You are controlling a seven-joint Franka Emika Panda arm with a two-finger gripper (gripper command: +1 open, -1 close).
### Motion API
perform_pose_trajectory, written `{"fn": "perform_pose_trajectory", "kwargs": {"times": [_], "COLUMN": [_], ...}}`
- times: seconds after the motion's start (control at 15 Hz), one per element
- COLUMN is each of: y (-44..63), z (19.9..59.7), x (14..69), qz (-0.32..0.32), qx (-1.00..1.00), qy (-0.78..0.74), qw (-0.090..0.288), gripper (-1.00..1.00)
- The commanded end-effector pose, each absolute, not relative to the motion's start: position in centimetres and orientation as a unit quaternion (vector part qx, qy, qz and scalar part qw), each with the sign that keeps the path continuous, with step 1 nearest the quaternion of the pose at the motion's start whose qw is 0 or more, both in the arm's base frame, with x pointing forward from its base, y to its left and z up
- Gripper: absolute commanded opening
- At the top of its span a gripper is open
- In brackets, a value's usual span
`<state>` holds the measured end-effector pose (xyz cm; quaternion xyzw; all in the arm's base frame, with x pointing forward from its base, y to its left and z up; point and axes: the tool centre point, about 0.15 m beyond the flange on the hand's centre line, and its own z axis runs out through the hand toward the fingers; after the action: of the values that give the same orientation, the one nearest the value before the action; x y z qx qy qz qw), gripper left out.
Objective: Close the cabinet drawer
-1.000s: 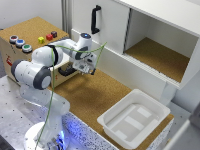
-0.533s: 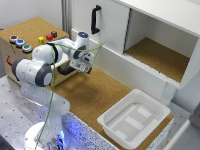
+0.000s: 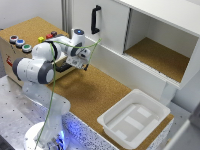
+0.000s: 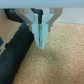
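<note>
Gripper (image 4: pixel 41 42) fingers pressed together, holding nothing, just beside the black bar handle (image 4: pixel 17 50) of the pale wood-fronted cabinet drawer (image 3: pixel 67 64). Low light-wood cabinet (image 3: pixel 20 50) behind the arm. Open cork floor (image 3: pixel 95 95) toward white plastic tray (image 3: pixel 134 119).

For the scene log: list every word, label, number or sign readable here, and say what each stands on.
No text can be read in either view.
A small red mark on the cabinet front: too blurred to read.
The coloured buttons on its cork top: no legible marking.
The white cupboard, white tray and gripper: no lettering visible.
</note>
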<state>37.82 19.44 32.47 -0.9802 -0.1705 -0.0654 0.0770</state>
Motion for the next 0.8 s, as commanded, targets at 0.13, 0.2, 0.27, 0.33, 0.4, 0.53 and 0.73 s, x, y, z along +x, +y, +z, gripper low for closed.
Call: {"fn": "perform_pose_trajectory", "kwargs": {"times": [0.13, 0.2, 0.27, 0.33, 0.4, 0.53, 0.73], "y": [27.0, 27.9, 28.7, 29.3, 30.3, 31.5, 31.8], "z": [31.9, 31.9, 31.9, 32.1, 32.4, 32.9, 34.3], "x": [39.4, 39.4, 39.4, 39.4, 39.5, 39.5, 39.2], "qz": [-0.022, -0.022, -0.015, -0.018, -0.022, -0.02, -0.042], "qx": [-0.977, -0.975, -0.974, -0.974, -0.971, -0.969, -0.964], "qy": [-0.199, -0.206, -0.204, -0.207, -0.215, -0.223, -0.24], "qw": [0.077, 0.083, 0.093, 0.095, 0.099, 0.109, 0.103], "gripper": [-1.0, -1.0, -1.0, -1.0, -1.0, -1.0, -1.0]}}
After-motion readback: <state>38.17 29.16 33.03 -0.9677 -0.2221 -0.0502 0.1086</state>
